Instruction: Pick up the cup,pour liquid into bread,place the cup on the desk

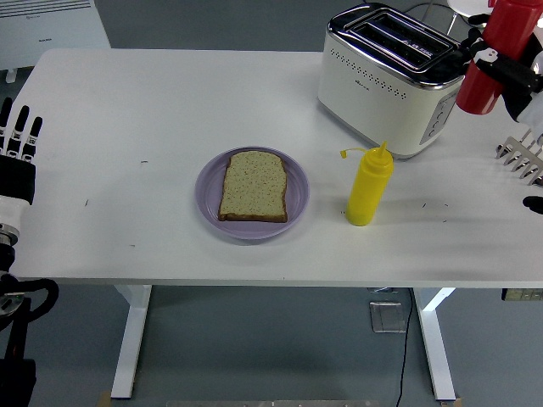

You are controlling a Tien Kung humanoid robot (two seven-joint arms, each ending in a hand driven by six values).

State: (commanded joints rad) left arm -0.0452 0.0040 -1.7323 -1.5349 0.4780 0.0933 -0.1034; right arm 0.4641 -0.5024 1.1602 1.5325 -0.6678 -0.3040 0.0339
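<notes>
Red cup (496, 59) is gripped by right robot hand (507, 69), lifted just right of the toaster (394, 76). Left robot hand (17, 148) is rested, fingers extended, empty. Cup should be kept upright until carried over bread (254, 186) on plate (208, 203), left of toaster.
</notes>
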